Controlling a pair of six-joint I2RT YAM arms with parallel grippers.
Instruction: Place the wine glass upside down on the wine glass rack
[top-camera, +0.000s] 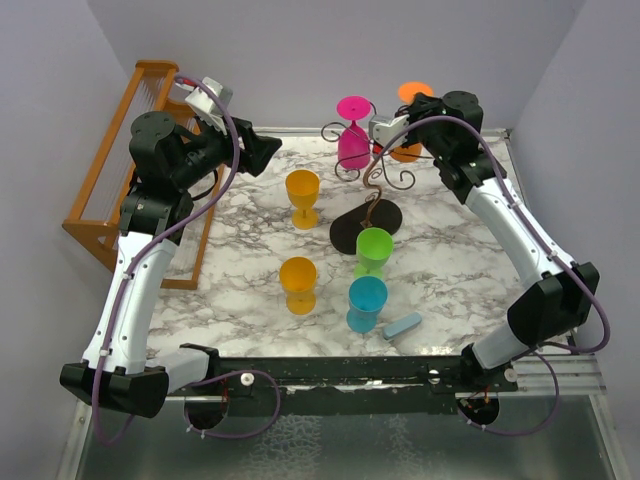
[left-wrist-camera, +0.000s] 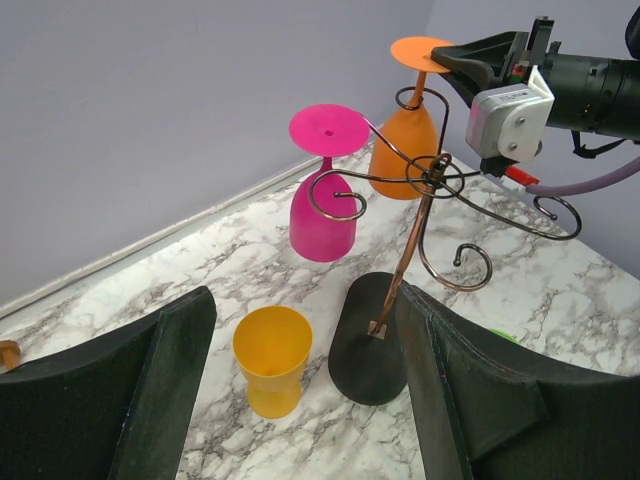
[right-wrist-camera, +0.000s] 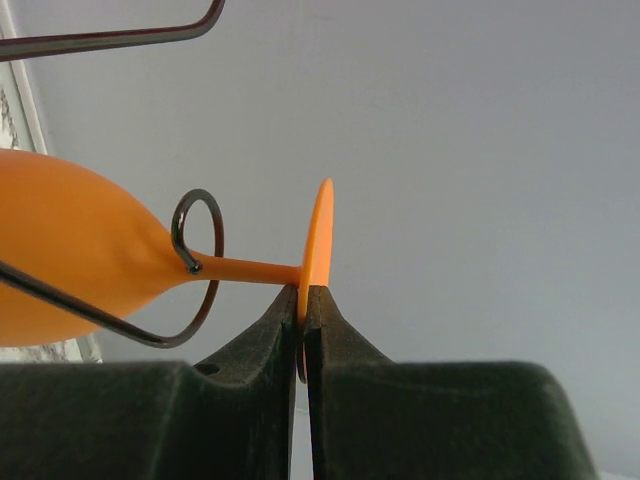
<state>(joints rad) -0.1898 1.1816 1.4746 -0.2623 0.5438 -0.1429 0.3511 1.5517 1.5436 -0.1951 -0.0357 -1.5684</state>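
Marble counter (top-camera: 250, 300) seen from above: walls close it in at the back and on both sides, and a wooden rack (top-camera: 110, 195) takes up the left edge. Bare marble lies along the right side and in the near left corner, while the middle is crowded. The wine glass rack (top-camera: 372, 185) stands at the back centre on its black oval base. There are six glasses in all. An orange wine glass (top-camera: 406, 152) and a pink glass (top-camera: 353, 140) hang bowl-down in the rack's curls. Two yellow glasses (top-camera: 302, 195), one green glass (top-camera: 374, 250) and one teal glass (top-camera: 366, 303) stand on the counter in front of the rack. One small blue block (top-camera: 403, 325) lies near the front edge. The left hand (top-camera: 270, 152) hovers over the back left, well apart from every glass.

In the left wrist view, the left hand's fingers stand wide with nothing between them, framing one yellow glass and the rack's base. Beyond them the right hand (left-wrist-camera: 447, 52) meets the foot of the orange wine glass at the top of the rack, near the back wall.

In the right wrist view, the right hand's fingers are almost together, pinching the thin rim of the orange foot. The stem passes through a wire curl between foot and bowl, with only plain wall behind.
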